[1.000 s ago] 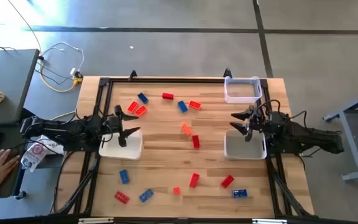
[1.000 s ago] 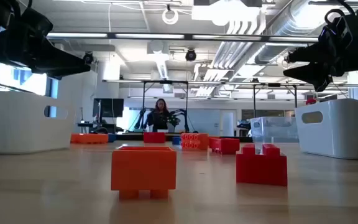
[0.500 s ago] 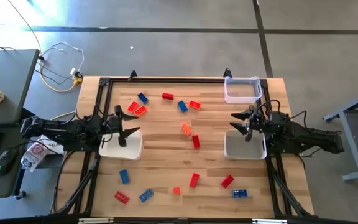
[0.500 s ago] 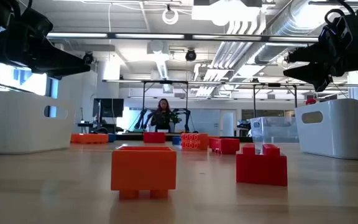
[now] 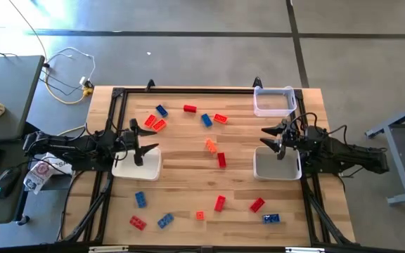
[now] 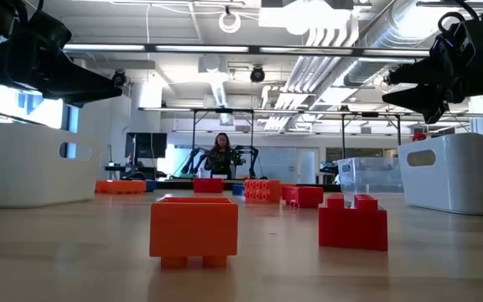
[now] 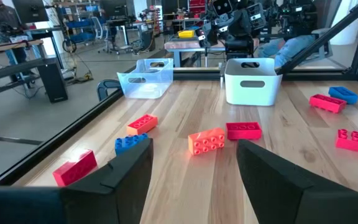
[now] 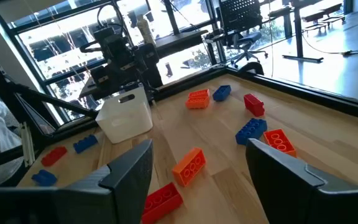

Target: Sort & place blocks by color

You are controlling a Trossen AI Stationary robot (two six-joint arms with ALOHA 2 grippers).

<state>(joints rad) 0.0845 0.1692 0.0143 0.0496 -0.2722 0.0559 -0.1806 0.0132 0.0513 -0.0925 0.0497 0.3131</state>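
Left fingers (image 7: 191,180): spread, empty, raised over my white tray (image 5: 138,169)
Right fingers (image 8: 197,180): spread, empty
Blocks (image 5: 214,146): scattered on bench (image 5: 181,176), well apart from both

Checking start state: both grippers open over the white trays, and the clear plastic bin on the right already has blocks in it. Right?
Not quite. The high view shows the clear plastic bin empty; the small studded plastic blocks lie on the wooden table. Left gripper and right gripper are open.

Red, orange and blue blocks (image 5: 209,145), pale striped wood desk (image 5: 181,183) with black frame, white trays (image 5: 276,167), one clear tray (image 5: 273,102), dark fingers (image 7: 129,171)
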